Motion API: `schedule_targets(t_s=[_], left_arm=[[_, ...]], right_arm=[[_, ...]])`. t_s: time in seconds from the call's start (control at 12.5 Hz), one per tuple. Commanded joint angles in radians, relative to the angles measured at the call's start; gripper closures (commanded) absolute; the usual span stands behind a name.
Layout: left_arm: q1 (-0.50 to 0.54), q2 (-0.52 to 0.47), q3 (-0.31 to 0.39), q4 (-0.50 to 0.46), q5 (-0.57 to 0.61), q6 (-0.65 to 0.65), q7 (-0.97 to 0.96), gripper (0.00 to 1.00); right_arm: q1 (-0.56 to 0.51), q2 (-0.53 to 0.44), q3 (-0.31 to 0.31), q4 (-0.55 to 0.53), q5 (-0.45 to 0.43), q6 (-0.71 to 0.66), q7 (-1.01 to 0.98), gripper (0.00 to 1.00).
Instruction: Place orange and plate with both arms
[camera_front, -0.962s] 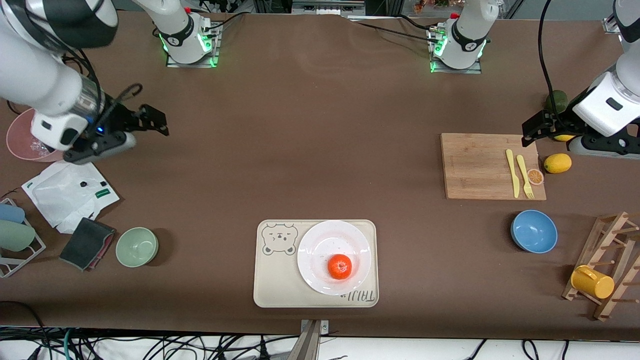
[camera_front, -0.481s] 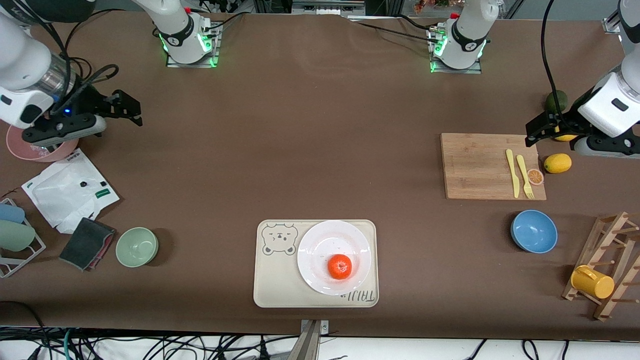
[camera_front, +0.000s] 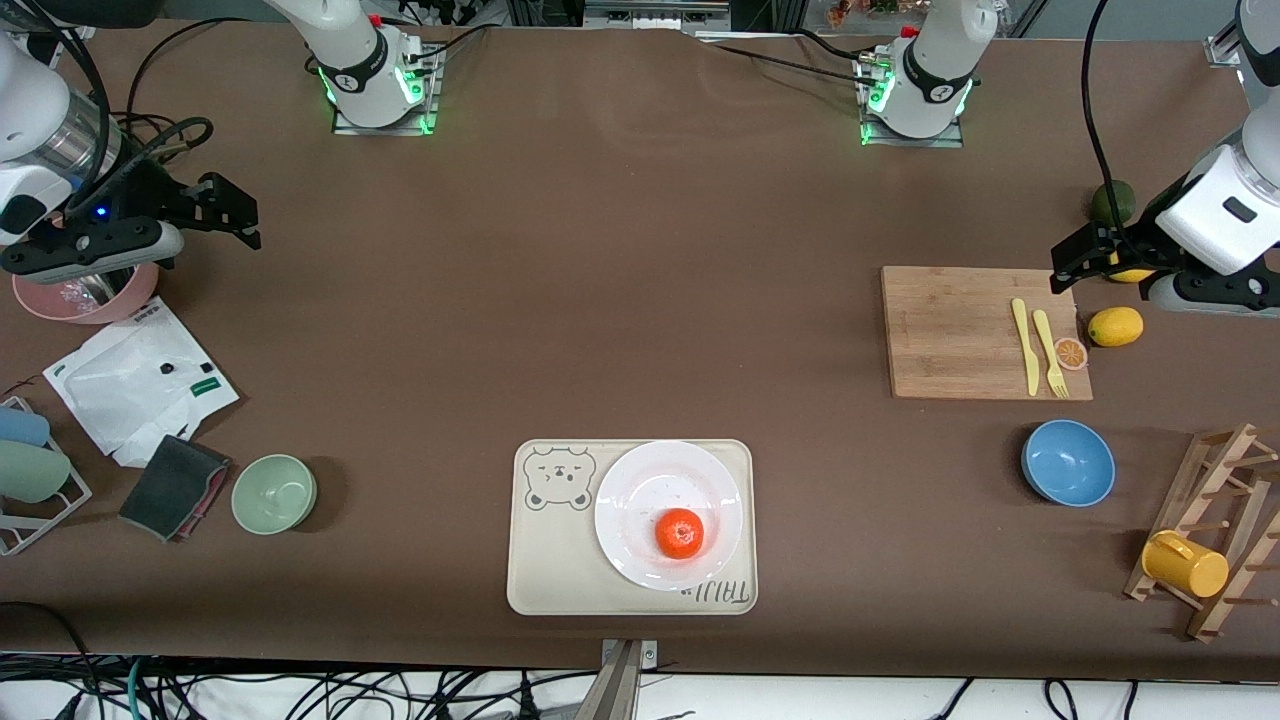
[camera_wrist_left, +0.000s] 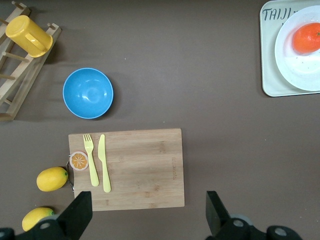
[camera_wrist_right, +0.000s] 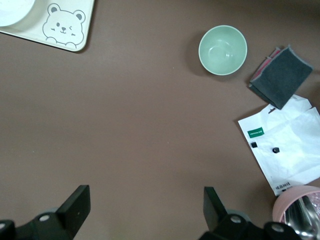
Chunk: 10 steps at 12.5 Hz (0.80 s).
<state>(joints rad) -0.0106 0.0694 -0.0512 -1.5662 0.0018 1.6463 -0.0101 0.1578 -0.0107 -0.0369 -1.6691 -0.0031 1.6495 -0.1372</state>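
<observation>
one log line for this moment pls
orange: on plate | plate: on tray | left gripper: open, over board | right gripper: open, beside pink bowl

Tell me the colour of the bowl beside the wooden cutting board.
Blue: the round blue bowl shows best in the left wrist view, near the wooden cutting board.

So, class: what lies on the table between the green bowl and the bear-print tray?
Nothing: between the green bowl and the tray the front view shows only bare brown table.

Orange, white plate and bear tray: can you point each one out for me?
orange (camera_front: 680, 533), front view, middle of the fruit.
plate (camera_front: 640, 490), front view, bare white surface.
bear tray (camera_front: 545, 560), front view, bare beige corner.
</observation>
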Motion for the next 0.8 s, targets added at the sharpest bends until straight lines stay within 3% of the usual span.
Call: schedule_targets(t_s=[0.0,0.72], left_arm=[[0.004,-0.008,-0.003,0.005,-0.008,-0.014,-0.005,0.00],[0.004,-0.008,-0.003,0.005,-0.008,-0.014,-0.007,0.00]], right_arm=[[-0.006,-0.003,-0.003,0.045,-0.035,-0.048,0.007,0.00],[-0.004,0.011,-0.006,0.054,-0.026,-0.065,-0.005,0.00]])
